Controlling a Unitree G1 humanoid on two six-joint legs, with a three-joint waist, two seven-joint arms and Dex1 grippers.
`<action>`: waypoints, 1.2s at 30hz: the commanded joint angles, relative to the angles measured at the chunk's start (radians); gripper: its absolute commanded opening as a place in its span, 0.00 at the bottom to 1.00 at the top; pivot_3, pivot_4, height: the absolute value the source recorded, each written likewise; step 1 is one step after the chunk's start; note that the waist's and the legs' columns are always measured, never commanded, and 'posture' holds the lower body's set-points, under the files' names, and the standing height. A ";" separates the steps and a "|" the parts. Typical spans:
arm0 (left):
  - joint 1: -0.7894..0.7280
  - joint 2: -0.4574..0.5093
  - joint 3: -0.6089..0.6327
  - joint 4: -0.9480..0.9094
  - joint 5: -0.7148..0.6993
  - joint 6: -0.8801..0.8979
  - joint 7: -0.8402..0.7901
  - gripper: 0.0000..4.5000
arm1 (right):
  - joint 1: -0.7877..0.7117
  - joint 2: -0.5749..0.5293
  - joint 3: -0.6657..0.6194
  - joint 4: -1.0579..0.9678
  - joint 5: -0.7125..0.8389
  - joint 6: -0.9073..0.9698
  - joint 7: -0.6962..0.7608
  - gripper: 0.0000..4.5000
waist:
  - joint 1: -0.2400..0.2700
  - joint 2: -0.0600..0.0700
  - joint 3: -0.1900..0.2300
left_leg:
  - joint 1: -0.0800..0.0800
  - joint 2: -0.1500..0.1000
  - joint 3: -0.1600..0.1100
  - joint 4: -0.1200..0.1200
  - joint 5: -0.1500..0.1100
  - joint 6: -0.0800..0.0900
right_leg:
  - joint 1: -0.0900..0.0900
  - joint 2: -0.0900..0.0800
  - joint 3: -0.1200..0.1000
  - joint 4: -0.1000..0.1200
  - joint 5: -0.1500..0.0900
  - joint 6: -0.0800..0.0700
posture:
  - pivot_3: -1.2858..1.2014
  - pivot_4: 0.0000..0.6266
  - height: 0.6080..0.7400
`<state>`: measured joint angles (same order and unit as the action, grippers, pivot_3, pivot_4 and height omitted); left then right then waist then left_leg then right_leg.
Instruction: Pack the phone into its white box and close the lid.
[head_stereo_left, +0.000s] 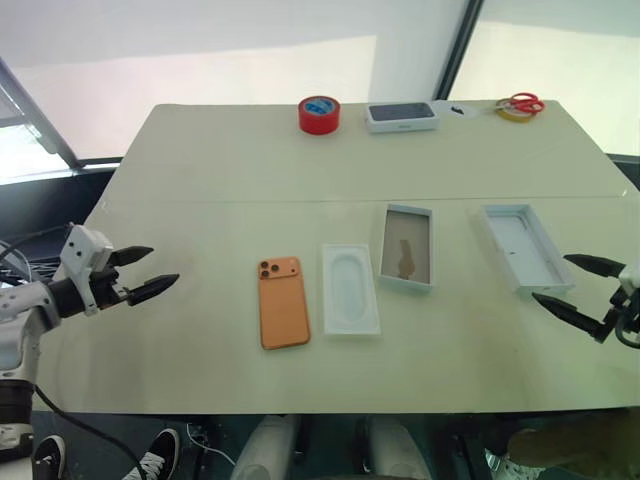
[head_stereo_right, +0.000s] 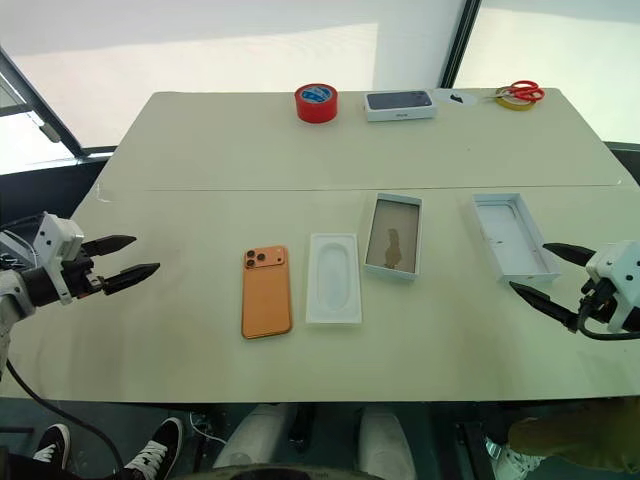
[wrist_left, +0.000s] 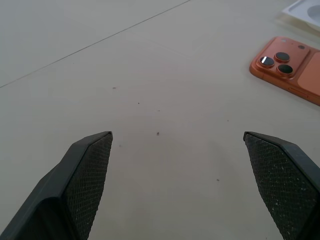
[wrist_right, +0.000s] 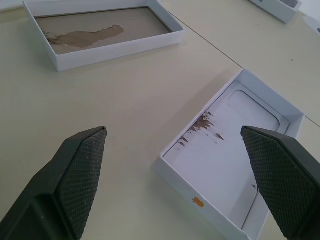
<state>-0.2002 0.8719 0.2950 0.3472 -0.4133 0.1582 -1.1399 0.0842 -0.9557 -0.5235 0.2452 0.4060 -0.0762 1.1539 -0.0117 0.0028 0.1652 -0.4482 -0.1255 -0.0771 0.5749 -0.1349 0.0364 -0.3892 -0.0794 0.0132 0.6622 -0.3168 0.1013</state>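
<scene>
Both my end effectors, left (head_stereo_left: 150, 270) and right (head_stereo_left: 570, 282), hang released. Phone (head_stereo_left: 283, 301) lies camera-up on the desk (head_stereo_left: 200, 160). White box (head_stereo_left: 407, 246) sits empty.

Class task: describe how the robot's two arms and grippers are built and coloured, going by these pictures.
Each arm ends in a white, blocky wrist housing carrying two slim black fingers that taper to points. On the left gripper a black cable loops back from the wrist. The right gripper has the same white housing with a black cable curling under it. Close up, the finger pads are broad, wedge-shaped and covered in a fine dotted grip texture.
</scene>
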 joint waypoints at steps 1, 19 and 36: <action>-0.010 0.030 0.028 0.000 0.009 -0.036 -0.008 0.98 | -0.012 -0.026 -0.030 0.028 0.005 -0.012 0.013 1.00 | 0.000 0.000 0.000 | 0.000 0.000 0.000 0.000 0.000 0.000 | 0.000 0.000 0.000 0.000 0.000 0.000 | 0.52 0.24 1.00; -0.005 -0.014 -0.021 -0.071 0.030 -0.080 -0.002 0.98 | -0.035 -0.029 -0.025 0.053 -0.011 0.000 0.024 1.00 | 0.001 0.000 0.000 | 0.000 0.000 0.000 0.000 0.000 0.000 | 0.000 0.000 0.000 0.000 0.000 0.000 | 0.52 0.24 1.00; -0.094 -0.145 -0.151 -0.410 -0.084 0.433 0.163 0.98 | -0.100 0.035 0.094 -0.142 0.014 0.081 -0.041 1.00 | 0.001 0.000 0.000 | 0.000 0.000 0.000 0.001 0.000 0.000 | 0.000 0.000 0.000 0.000 0.000 0.001 | 0.52 0.24 1.00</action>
<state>-0.2893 0.7325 0.1498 0.0315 -0.4179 0.4940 -0.9765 0.0119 -0.9220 -0.4340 0.1712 0.3898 -0.0148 1.1212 -0.0109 0.0025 0.1654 -0.4486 -0.1256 -0.0770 0.5756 -0.1350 0.0366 -0.3888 -0.0792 0.0129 0.6619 -0.3164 0.1021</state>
